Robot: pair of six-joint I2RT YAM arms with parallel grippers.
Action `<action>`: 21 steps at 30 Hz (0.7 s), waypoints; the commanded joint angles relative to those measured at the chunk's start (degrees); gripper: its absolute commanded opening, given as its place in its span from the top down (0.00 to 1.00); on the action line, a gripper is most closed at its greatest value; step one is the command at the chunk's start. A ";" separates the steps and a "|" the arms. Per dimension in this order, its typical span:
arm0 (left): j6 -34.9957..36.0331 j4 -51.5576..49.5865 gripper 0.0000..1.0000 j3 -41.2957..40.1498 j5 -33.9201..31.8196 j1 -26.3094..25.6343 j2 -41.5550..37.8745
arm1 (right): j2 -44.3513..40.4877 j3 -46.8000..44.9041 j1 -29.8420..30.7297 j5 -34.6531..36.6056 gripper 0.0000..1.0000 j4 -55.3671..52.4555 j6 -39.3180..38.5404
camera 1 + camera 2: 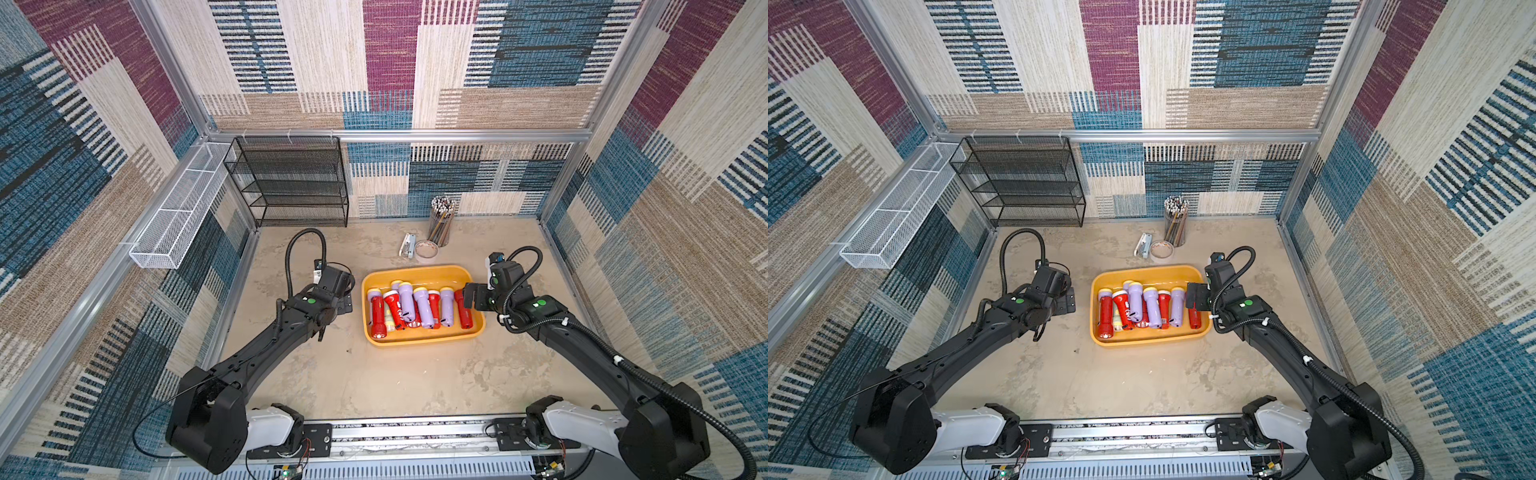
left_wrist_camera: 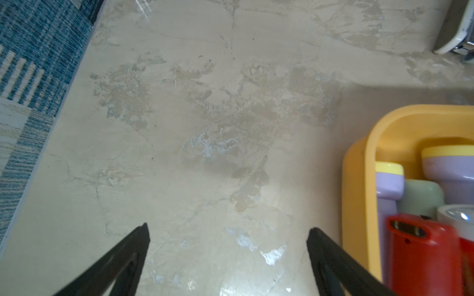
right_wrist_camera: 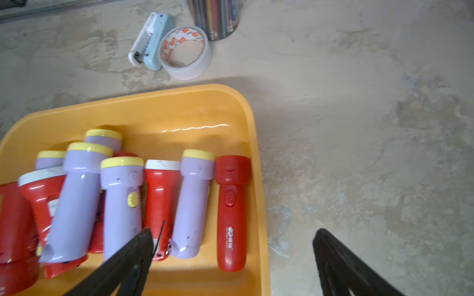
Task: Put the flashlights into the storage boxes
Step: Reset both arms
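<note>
The yellow-orange tray (image 1: 440, 276) (image 1: 1142, 272) sits at the middle of the table (image 1: 395, 382). The flashlights (image 1: 424, 307) (image 1: 1152, 307) all lie inside it: red and lilac ones in a row, most heads toward 12 o'clock, a few piled on their neighbours. A pale green flashlight (image 2: 423, 197) is wedged low between lilac ones at the 9 o'clock end. A lone red flashlight (image 3: 232, 212) lies flat against the wall at the 3 o'clock end.

The left hand (image 1: 345, 303) (image 2: 228, 228) hangs just outside the tray at its 9 o'clock side. It is released, its jaws wide apart over bare table with nothing between them. The right hand (image 1: 471, 297) (image 3: 233, 230) is at the tray's 3 o'clock side, also released. One jaw is above the flashlights, the other beyond the rim, and it grasps nothing.

At the tray's 12 o'clock lie a stapler (image 1: 408, 245) and a roll of tape (image 1: 427, 250), touching. A cup of pencils (image 1: 441, 224) stands just behind them. A black mesh rack (image 1: 291, 183) stands toward 11 o'clock.
</note>
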 commanded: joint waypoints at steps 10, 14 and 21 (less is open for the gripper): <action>17.92 31.00 0.01 -12.95 -3.74 9.95 -1.75 | 0.89 -13.41 -6.39 15.30 0.00 30.91 -5.45; 18.04 32.34 0.00 -13.63 -1.16 13.24 0.15 | 3.40 -14.92 -7.05 18.35 0.00 35.91 -6.57; 21.01 40.36 0.00 -17.32 1.94 15.38 1.34 | 3.16 -20.22 -8.36 18.27 0.00 46.88 -9.93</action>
